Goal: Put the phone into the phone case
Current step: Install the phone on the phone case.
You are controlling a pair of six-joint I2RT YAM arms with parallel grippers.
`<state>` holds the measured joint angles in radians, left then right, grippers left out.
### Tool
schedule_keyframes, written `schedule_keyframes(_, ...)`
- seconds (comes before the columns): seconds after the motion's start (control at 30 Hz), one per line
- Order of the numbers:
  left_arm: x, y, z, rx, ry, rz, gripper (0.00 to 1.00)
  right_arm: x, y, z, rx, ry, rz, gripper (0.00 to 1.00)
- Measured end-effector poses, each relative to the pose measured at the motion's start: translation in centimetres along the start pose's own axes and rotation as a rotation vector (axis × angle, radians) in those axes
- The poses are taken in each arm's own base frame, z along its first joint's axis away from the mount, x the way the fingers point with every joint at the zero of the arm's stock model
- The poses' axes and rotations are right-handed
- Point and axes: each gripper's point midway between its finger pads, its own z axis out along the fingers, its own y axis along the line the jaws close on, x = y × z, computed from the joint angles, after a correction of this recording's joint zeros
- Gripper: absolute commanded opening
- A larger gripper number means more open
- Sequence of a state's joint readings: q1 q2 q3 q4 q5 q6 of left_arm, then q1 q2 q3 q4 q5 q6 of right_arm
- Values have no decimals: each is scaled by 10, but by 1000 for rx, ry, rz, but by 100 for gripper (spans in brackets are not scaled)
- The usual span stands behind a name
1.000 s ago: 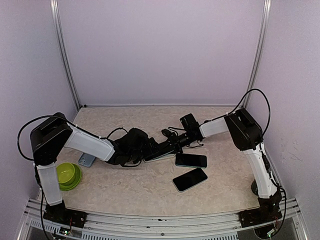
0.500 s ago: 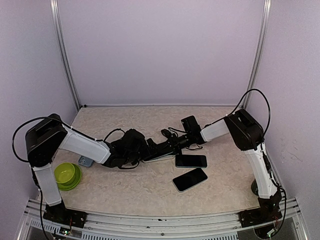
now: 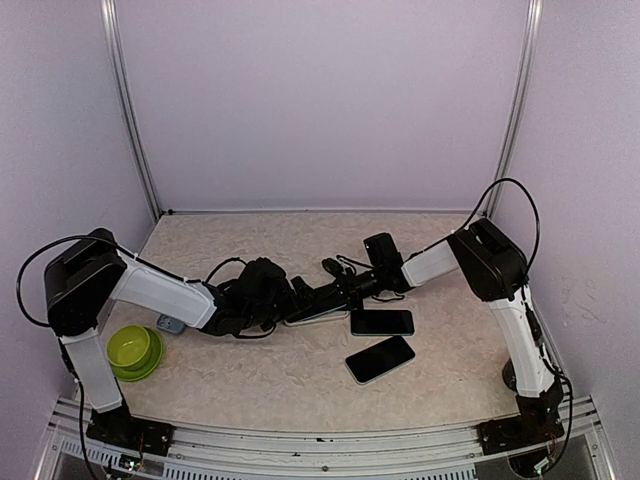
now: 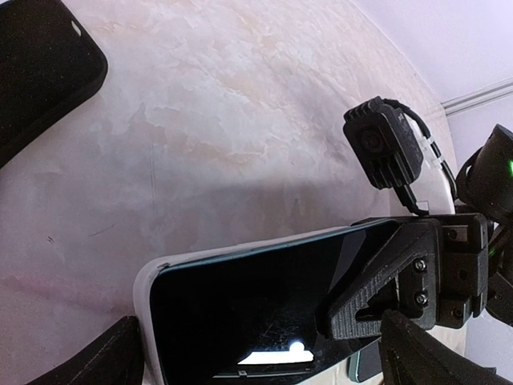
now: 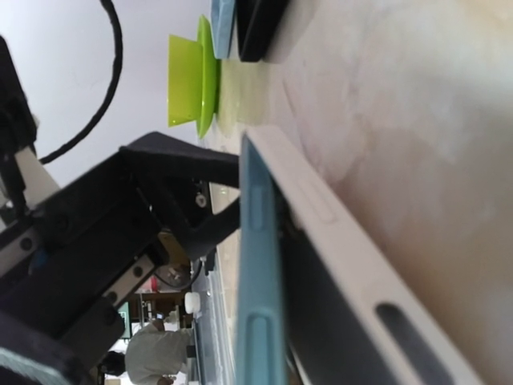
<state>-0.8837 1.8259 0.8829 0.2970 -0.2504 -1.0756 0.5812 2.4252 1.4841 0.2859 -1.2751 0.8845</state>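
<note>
The phone (image 4: 240, 313), dark screen up with a light blue edge (image 5: 260, 273), lies in a whitish phone case (image 4: 147, 282) on the table's middle (image 3: 318, 314). In the right wrist view one long edge of the phone stands slightly off the case wall (image 5: 321, 200). My left gripper (image 4: 268, 362) is open, its fingers (image 4: 104, 362) straddling the cased phone from the left. From the right comes my right gripper (image 3: 328, 294), shut, with its black tip (image 4: 377, 289) resting on the phone's screen.
Two more dark phones lie to the right (image 3: 382, 322) and nearer the front (image 3: 380, 358). A green bowl (image 3: 135, 350) and a bluish case (image 3: 170, 324) sit at the left. A black case (image 4: 40, 72) shows in the left wrist view.
The left arm's elbow and upper link have swung left and lower, and its gripper has slid slightly left. The right gripper and the phone stay where they were.
</note>
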Motion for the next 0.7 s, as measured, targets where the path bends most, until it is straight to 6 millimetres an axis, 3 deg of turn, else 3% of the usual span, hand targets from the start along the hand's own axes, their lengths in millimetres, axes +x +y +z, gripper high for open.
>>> schedule_keyframes(0.7,0,-3,3,16,0,5,99,-2,3,-1,-33,-5,57,0)
